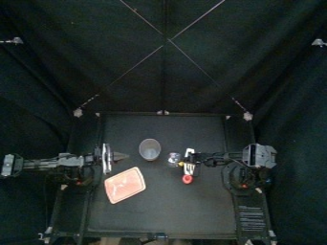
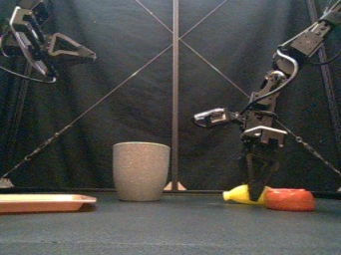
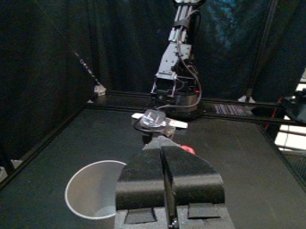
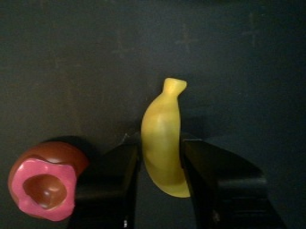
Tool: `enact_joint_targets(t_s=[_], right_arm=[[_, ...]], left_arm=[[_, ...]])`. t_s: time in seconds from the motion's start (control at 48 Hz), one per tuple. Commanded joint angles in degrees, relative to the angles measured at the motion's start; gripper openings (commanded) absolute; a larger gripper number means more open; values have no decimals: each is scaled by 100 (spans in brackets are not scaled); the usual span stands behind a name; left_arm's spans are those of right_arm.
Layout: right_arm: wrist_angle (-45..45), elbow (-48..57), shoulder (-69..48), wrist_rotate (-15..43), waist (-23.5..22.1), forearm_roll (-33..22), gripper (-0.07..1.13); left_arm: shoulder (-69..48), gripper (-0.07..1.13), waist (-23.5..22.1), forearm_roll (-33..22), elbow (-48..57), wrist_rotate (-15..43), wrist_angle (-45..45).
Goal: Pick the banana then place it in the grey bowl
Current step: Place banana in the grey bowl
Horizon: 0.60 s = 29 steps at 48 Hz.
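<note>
Top view has the right gripper (image 1: 189, 163) down just right of the cup (image 1: 151, 147) and the left gripper (image 1: 114, 157) back near the tray (image 1: 124, 186). Front view puts the banana (image 2: 240, 194) on the table under the right gripper, beside a red toy (image 2: 290, 199). Left wrist view shows the left jaws clenched on nothing, and right wrist view shows the right jaws parted either side of the banana.

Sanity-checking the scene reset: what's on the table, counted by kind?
Toy foods: 2, a yellow banana and a red toy
Grey cup: 1
Pink tray: 1
Total: 4
</note>
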Motion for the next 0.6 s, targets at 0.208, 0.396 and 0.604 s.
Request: enact_joint_targets(t_s=[0.208, 0.396, 0.604], right_arm=[[-158, -580, -562, 62, -9, 255, 47], [-879, -1125, -976, 53, 70, 369, 47], [-2944, -1380, -861, 105, 97, 396, 48]], left_arm=[[18, 3, 97, -70, -70, 0, -62], [18, 3, 97, -79, -53, 0, -53], [18, 3, 97, -79, -53, 9, -53]])
